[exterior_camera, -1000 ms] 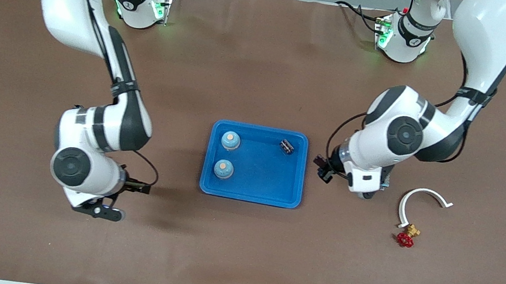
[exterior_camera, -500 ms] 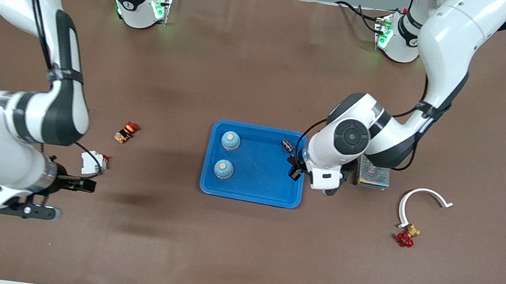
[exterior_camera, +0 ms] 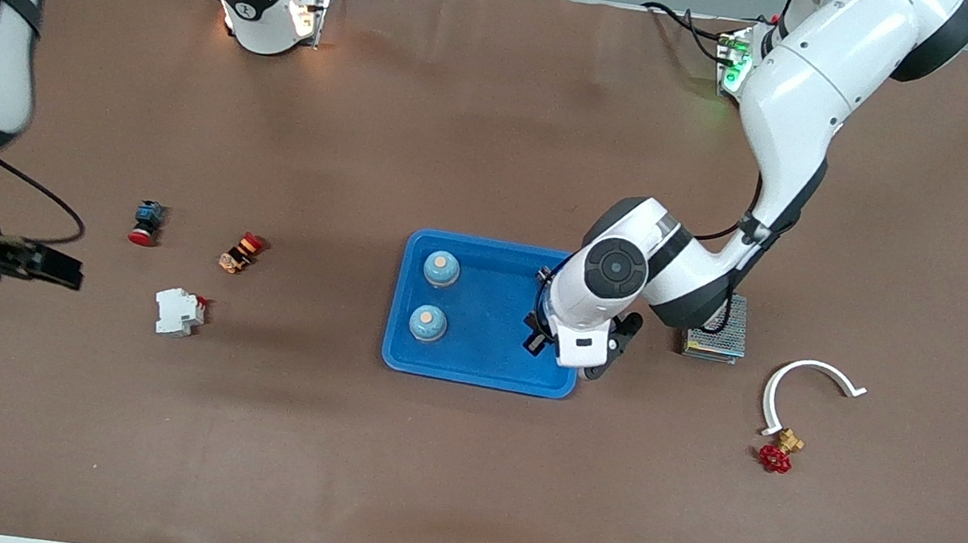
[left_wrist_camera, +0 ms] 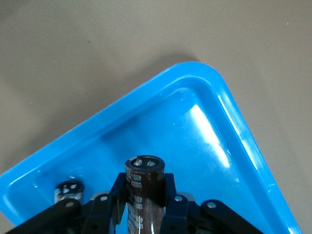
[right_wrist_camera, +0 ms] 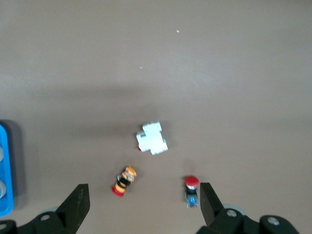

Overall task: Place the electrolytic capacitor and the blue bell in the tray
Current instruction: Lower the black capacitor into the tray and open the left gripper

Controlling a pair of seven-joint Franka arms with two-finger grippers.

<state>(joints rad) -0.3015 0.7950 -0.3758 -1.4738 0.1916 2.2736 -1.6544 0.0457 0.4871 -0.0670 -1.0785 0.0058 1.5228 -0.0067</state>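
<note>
Left pincer (left_wrist_camera: 145, 204), clamped on an upright electrolytic capacitor (left_wrist_camera: 144, 187), hangs directly over the tray (exterior_camera: 479, 373); release lies straight below. Right pincer (right_wrist_camera: 141, 207), spread wide, waits over the tabletop (exterior_camera: 505, 123).

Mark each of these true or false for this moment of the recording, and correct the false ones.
1. The left end effector is shut on a capacitor over the tray. True.
2. Two blue bells stand in the tray. True.
3. The tray holds no other capacitor. False: a second capacitor lies in it, seen in the left wrist view.
4. The right end effector grips the white block. False: it is open, up over the table at the right arm's end, with the block lying below it.
5. The mesh box sits beside the tray, on the table. True.
</note>
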